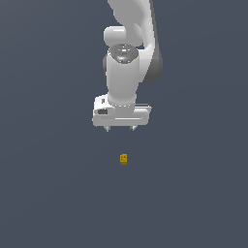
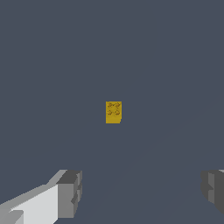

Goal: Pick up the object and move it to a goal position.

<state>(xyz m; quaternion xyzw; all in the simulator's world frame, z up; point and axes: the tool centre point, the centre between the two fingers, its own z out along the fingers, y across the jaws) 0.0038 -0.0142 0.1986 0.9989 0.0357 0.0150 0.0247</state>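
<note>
Exterior view first. The white arm hangs down over a flat grey floor. The gripper points down, w/ two short fingertips poking out under the wide white hand. The tips stand well apart, so it's open & holds nothing. The little yellow block sits on the floor, apart from the tips, about mid-way between them left to right. It shows lower in this view than the gripper. I can't tell how much of that gap is height & how much is near or far. The block is tiny next to the hand. No goal mark shows anywhere.

Wrist view next. The block sits in the middle of the pic, w/ faint dark dots on its face. The two grey finger pads show at the pic's edge, far apart, w/ bare floor between them. Nothing is in the grip. The block isn't between the pads yet.

My guess: this is the reach step, before any grab. Next the hand needs to move so the block lies right between the pads, then go down low, then squeeze. The block is so small that aim must be good, or the pads close on air.
</note>
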